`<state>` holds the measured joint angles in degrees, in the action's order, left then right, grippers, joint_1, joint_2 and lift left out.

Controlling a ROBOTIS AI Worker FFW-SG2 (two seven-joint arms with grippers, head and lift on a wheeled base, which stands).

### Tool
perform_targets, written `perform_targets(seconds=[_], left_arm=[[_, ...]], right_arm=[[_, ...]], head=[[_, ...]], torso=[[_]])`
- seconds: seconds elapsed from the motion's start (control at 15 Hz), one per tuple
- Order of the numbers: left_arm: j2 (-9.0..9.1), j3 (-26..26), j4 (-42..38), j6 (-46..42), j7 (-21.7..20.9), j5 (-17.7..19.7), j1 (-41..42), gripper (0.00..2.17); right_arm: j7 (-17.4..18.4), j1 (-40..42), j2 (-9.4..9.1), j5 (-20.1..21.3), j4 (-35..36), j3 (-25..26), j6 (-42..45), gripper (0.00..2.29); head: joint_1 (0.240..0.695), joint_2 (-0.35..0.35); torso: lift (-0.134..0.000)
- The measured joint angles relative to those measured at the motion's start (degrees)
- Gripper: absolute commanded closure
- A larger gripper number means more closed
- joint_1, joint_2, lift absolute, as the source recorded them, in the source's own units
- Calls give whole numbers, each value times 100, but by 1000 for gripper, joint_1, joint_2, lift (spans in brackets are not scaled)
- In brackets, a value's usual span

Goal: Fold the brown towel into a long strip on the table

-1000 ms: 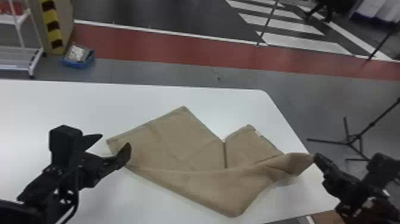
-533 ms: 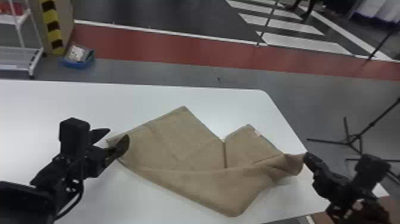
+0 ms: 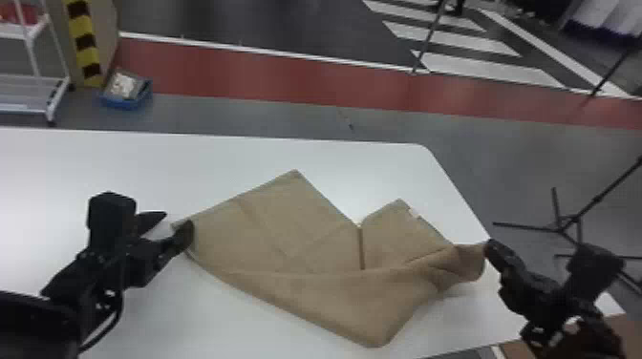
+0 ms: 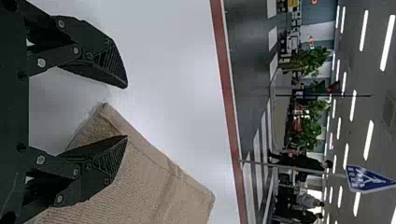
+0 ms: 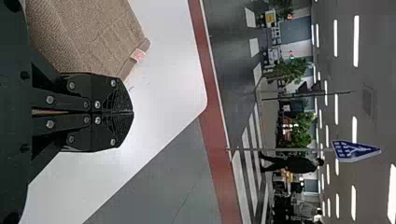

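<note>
Far left, on the floor beyond the table, stands one white rack (image 3: 33,79) with two shelves in sight; the upper one holds something red (image 3: 19,14), too blurred to name. Just right of it is one upright striped black and yellow. At its foot sits one blue bin (image 3: 126,101) with a pale, whitish bundle (image 3: 122,86) in it; I cannot count the pieces.

Nearer, on the left, my left gripper (image 3: 177,222) is at the left corner of the towel, its two fingers part open. In my left wrist view, the tip of that corner shows in the gap between them, and one finger overlaps the cloth; I cannot tell whether it touches.

In the middle, one brown towel (image 3: 305,238) lies on one white table (image 3: 119,157), towards the table's right end. Its near side is turned over in a broad, loose fold, sloping to a rounded corner close to me. Two corners point away from me with a notch between them, and one small pale label (image 3: 413,213) sits by the right-hand one.

At the towel's right end, my right gripper (image 3: 490,247) has its two fingers pressed together, pinching a raised corner of the cloth. Farther right, on the floor past the table, is a black tripod stand (image 3: 568,227).
</note>
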<state>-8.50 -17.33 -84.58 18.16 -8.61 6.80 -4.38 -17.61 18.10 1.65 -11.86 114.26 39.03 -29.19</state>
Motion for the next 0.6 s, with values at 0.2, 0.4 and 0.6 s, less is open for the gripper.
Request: perform_targets(seconds=[0.2,0.4,0.6], left_arm=[[-22,12,20,70,-17,1,-1,603],[-37,19,20,137,-93,7,-2,1241],[-32,25,16,225,-97,11,-3,1740]], right_arm=[[-6,-2,7,0,-21,0,48,1332],[-5,-23,11,7,-43,0,75,1332],[-5,-40,11,8,-44,-1,91,1332]], head=[[695,-350],[695,-350],[695,-350]], torso=[[-123],[-123],[-123]])
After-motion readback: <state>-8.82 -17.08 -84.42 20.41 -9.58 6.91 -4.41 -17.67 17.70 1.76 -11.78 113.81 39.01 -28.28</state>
